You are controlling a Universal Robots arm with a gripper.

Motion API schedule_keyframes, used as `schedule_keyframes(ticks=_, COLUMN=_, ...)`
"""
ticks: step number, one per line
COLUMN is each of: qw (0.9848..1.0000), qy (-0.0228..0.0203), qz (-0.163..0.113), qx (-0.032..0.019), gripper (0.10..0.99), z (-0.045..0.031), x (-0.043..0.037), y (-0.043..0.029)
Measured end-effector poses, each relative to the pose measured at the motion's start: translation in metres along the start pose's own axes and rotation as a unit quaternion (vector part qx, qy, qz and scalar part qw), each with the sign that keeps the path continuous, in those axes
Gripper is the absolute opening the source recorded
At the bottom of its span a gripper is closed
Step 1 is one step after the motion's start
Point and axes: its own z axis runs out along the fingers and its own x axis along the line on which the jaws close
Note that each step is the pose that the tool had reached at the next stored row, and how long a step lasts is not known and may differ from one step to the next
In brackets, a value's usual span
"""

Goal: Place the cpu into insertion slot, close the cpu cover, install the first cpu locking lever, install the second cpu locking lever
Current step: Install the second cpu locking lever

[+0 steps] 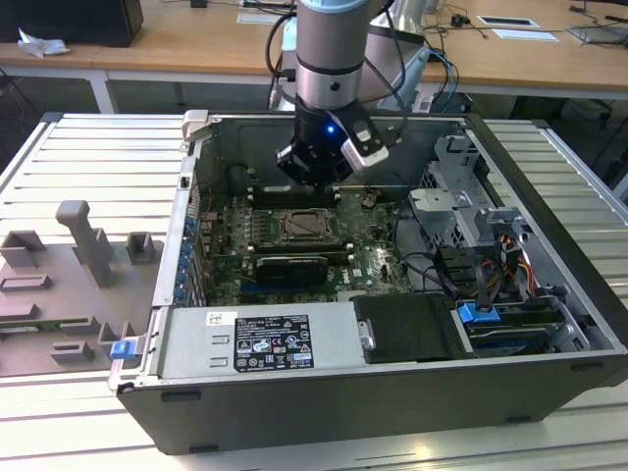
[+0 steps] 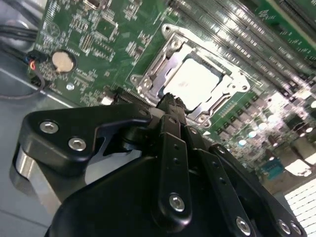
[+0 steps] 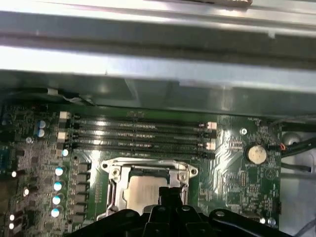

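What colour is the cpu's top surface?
Pale silvery-beige; the cpu shows best in the second wrist view.

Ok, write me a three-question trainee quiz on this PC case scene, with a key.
1. True or false: in both wrist views the cpu already lies in the insertion slot with the cpu cover down around it.
2. In the exterior view, what is the gripper above? A) the motherboard inside the open case, B) the grey fixture tray, C) the power supply.
3. Fill in: in the first wrist view, the round silver coin cell sits on the ____ circuit board.

Key: 1 true; 2 A; 3 green.
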Motion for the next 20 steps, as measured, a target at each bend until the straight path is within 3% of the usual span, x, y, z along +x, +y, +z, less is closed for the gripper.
schedule_keyframes(ticks=2, qw=1.0, qy=0.0006, qz=0.0, qx=0.0, gripper=0.106, z=-0.0004, x=0.0005, y=-0.0067)
schedule_keyframes(ticks=5, qw=1.0, qy=0.0065, qz=0.001, qx=-0.0004, gripper=0.106, z=0.0013, x=0.0011, y=-0.016)
schedule_keyframes(ticks=13, qw=1.0, qy=0.0068, qz=0.001, qx=-0.0005, gripper=0.106, z=0.0036, x=0.0042, y=-0.0473)
schedule_keyframes(ticks=18, qw=1.0, qy=0.0065, qz=0.001, qx=-0.0048, gripper=0.106, z=0.0033, x=0.0182, y=-0.0492)
schedule_keyframes(ticks=20, qw=1.0, qy=0.0064, qz=0.001, qx=-0.0061, gripper=0.106, z=0.0034, x=0.0196, y=-0.0492)
